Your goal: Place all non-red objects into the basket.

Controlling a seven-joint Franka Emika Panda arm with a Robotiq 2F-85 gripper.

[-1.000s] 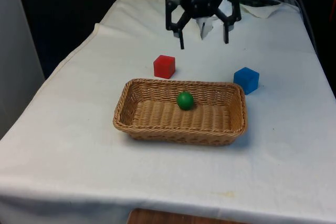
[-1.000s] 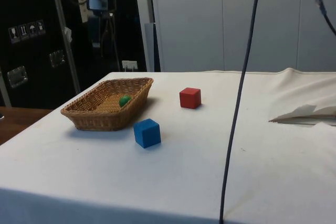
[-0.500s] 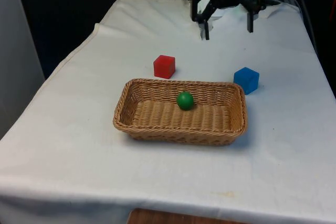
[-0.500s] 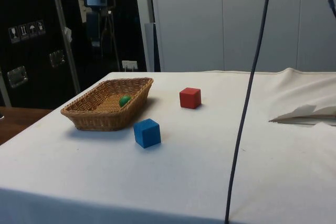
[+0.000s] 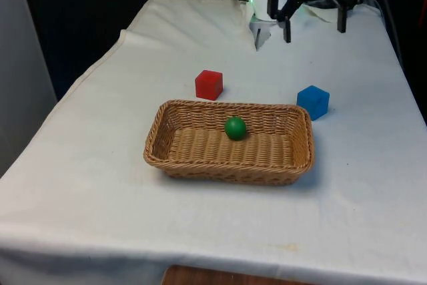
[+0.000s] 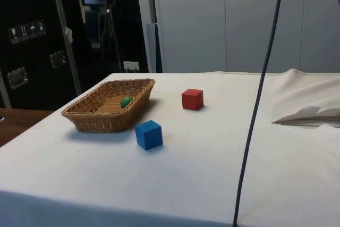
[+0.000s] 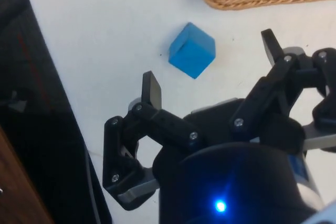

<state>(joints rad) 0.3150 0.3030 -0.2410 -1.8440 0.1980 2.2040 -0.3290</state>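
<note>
The claw hangs spread wide and empty above the counter; the bright blue cube sits below it.

A robotics lab here: a white-clothed table, a dangling black cable, dark cabinets, and toy test props.

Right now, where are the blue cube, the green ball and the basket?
blue cube (image 5: 313, 102), front view, on its front face.
green ball (image 5: 235, 128), front view, at the ball's middle.
basket (image 5: 227, 169), front view, on the near woven wall.
</note>
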